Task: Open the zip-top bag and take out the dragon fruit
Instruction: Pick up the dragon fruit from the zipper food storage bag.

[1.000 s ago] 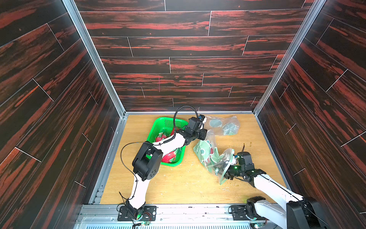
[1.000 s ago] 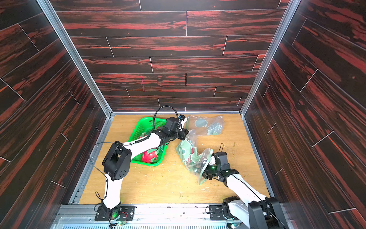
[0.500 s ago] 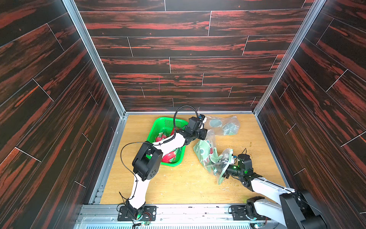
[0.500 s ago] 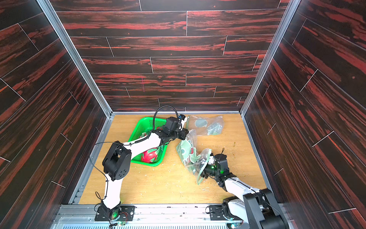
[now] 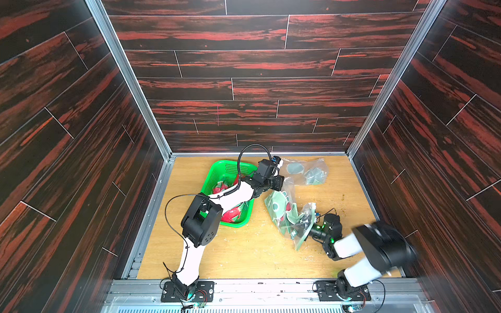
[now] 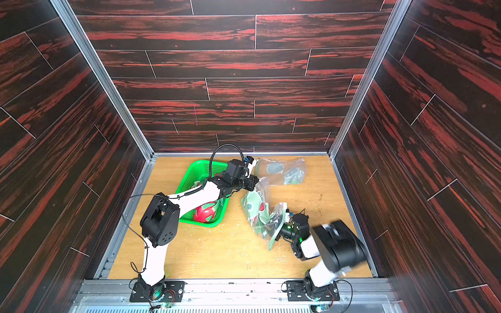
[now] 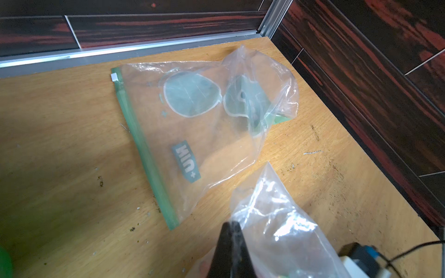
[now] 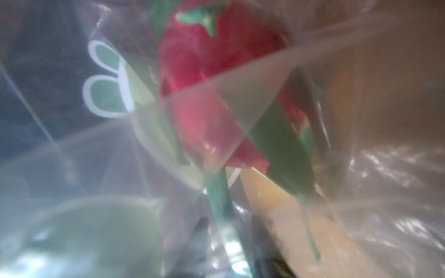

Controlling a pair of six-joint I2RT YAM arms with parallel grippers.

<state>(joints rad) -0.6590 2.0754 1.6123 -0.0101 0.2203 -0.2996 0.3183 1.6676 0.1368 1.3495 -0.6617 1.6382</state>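
At the lifted corner of the zip-top bag, the left pincer is clamped tight on the plastic, and the left wrist view shows its dark fingertip pressed against the film. At the bag's opposite end the right pincer is pushed into the crumpled mouth. I cannot tell how wide its jaws stand, because plastic covers them in both top views. Just ahead of it, inside the bag, lies a dragon fruit. The right wrist view shows it red and green-scaled through folds of film, while in a top view the fruit is only a red patch. Beyond the left pincer a second bag lies on the surface; its green zip strip and printed label are plain only in the left wrist view. Behind that pincer, partly under its arm, a green basket holds another dragon fruit.
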